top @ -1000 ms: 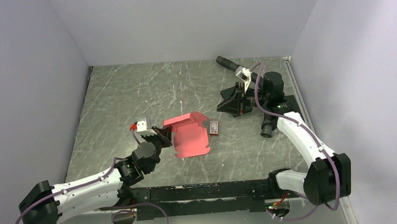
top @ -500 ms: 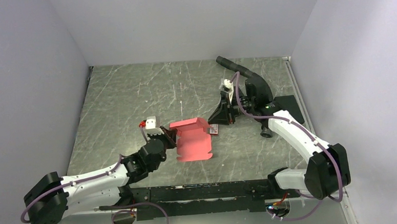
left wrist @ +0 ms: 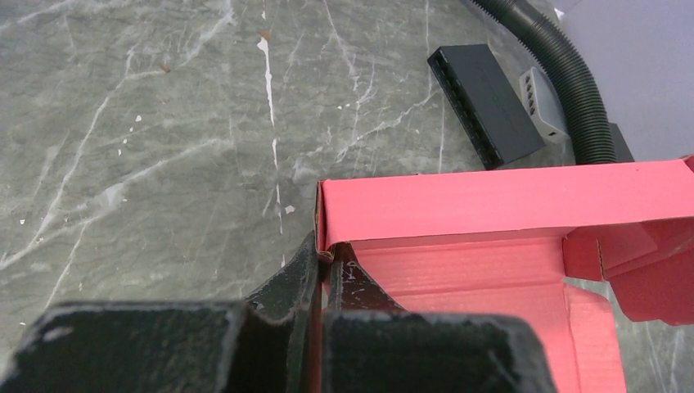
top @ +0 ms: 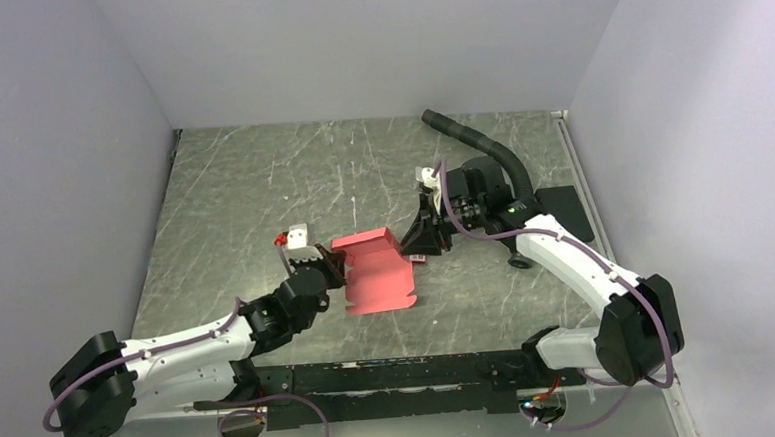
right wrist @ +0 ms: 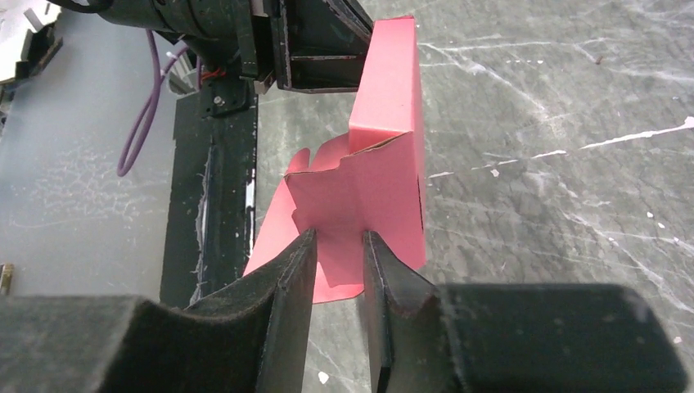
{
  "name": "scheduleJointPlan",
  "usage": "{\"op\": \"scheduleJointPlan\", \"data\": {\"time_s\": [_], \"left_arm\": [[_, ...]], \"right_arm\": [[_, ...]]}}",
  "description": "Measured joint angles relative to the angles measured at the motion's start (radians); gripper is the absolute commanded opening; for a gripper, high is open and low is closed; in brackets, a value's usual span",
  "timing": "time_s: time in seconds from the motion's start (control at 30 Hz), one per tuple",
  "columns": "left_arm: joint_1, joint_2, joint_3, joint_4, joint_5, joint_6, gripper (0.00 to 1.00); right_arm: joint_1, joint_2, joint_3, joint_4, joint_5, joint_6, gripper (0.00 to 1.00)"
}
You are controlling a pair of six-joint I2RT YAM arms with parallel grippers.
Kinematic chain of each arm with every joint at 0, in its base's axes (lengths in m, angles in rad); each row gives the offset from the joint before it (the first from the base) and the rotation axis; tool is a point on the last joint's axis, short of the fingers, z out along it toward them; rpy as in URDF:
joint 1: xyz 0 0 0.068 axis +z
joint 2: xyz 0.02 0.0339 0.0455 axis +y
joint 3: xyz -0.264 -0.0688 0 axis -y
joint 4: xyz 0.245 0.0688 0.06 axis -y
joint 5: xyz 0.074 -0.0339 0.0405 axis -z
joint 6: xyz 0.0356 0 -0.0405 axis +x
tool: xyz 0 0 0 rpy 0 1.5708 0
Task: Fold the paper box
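While left claw (left wrist: 321, 264) clamps paper box (left wrist: 499, 199), right claw (right wrist: 337, 243) stands ajar.

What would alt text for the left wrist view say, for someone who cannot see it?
Black jaws are shut on a corner wall of a half-folded red-pink box, its far wall upright. Behind it, a black hose and a black block lie on a grey marbled table.

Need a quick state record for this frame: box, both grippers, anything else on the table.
paper box: held up off the table, part folded, far wall upright, base flat
left gripper: shut on the box's left side wall
right gripper: jaws narrowly apart at the box's right end flap; contact unclear
other: black pad at the far right
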Motion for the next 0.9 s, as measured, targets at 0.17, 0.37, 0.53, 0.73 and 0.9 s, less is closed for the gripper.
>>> {"op": "scheduleJointPlan", "data": {"time_s": [0.17, 0.37, 0.53, 0.73, 0.9], "left_arm": [[0.0, 0.037, 0.012, 0.0, 0.004, 0.009, 0.0], [0.003, 0.079, 0.038, 0.01, 0.019, 0.031, 0.0], [0.004, 0.105, 0.047, 0.019, 0.028, 0.048, 0.0], [0.008, 0.128, 0.051, 0.022, 0.037, 0.058, 0.0], [0.008, 0.146, 0.061, 0.024, 0.051, 0.06, 0.0]], "right_arm": [[0.017, 0.013, 0.0, -0.006, 0.043, -0.015, 0.33], [0.03, 0.014, 0.002, -0.018, 0.085, -0.044, 0.34], [0.055, 0.014, 0.003, -0.039, 0.143, -0.082, 0.35], [0.077, 0.014, 0.003, -0.047, 0.249, -0.116, 0.38], [0.089, 0.013, 0.003, -0.034, 0.346, -0.127, 0.39]]}}
